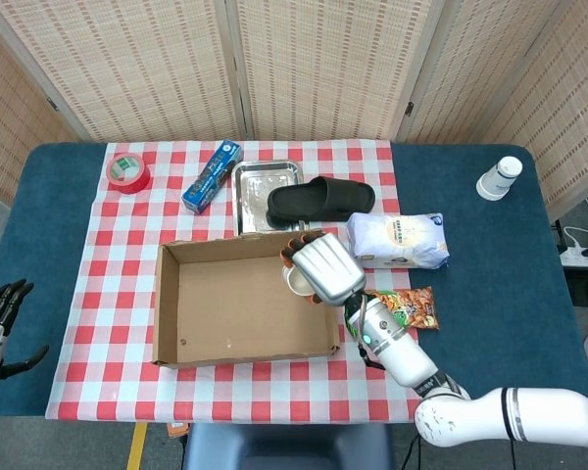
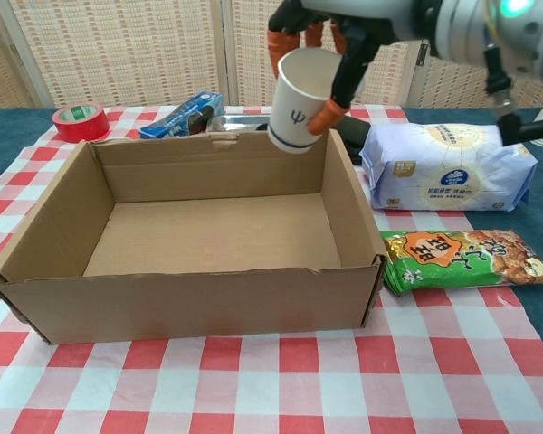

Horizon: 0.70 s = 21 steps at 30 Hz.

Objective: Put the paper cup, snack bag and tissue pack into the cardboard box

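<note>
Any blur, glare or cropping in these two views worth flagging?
Head view: evenly lit and sharp, soft glare on the metal tray. Chest view: the right robot hand holding the paper cup is cropped at the top edge, the arm close and slightly soft; the cardboard box is sharp.
</note>
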Tool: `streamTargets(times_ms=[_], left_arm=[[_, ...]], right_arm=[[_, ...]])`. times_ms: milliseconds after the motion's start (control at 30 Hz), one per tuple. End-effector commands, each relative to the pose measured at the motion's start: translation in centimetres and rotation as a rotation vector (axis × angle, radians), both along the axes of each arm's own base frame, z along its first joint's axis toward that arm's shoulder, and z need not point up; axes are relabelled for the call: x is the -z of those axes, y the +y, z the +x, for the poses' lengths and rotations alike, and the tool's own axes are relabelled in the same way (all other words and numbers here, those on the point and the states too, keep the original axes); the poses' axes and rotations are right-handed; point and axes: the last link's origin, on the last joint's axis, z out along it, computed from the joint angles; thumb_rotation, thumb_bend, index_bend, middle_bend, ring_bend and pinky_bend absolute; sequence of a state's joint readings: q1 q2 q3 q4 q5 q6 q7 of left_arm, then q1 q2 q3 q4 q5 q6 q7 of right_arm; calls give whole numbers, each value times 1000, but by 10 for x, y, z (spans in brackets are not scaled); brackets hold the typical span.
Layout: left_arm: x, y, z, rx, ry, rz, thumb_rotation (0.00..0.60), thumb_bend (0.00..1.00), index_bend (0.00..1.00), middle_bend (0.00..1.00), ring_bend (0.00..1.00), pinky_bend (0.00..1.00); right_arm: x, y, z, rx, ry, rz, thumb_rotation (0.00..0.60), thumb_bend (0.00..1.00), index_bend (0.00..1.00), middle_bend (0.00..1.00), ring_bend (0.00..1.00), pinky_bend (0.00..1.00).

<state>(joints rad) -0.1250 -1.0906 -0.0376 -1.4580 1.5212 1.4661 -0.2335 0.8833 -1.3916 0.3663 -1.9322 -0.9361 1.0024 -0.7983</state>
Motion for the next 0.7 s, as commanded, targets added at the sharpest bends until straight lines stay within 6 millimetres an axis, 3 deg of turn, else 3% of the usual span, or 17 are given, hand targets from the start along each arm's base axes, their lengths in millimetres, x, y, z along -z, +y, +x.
streamTargets(times_ms=[33, 133, 167, 233, 300, 533, 700], left_arm=[[-2, 1, -1, -5, -6, 3, 600, 220, 0, 0, 0, 0], [-1, 2, -1, -3, -7, -2, 600, 221, 0, 0, 0, 0], [-1, 2, -1, -2, -8, -4, 600, 221, 0, 0, 0, 0], [-1, 2, -1, 0, -9, -4, 600, 221, 0, 0, 0, 0], [-2, 2, -1, 0, -11, -4, 600, 220, 0, 0, 0, 0], [-1, 2, 0, 2, -10, -6, 600, 222, 0, 0, 0, 0], [0, 1, 0, 4, -7, -7, 600, 221, 0, 0, 0, 0]], right_arm=[[41, -19, 30, 20, -125, 102, 600, 0, 606, 437, 389, 591], [56, -28, 36, 51, -183, 145, 600, 0, 521, 422, 328, 570], [62, -29, 35, 70, -183, 179, 600, 0, 408, 358, 235, 473], [66, -30, 33, 86, -164, 224, 600, 0, 115, 124, 46, 147], [65, -32, 32, 88, -163, 239, 600, 0, 0, 2, 0, 0], [57, -29, 21, 63, -172, 209, 600, 0, 0, 0, 0, 0], [35, -28, 8, 45, -131, 132, 600, 0, 0, 0, 0, 0]])
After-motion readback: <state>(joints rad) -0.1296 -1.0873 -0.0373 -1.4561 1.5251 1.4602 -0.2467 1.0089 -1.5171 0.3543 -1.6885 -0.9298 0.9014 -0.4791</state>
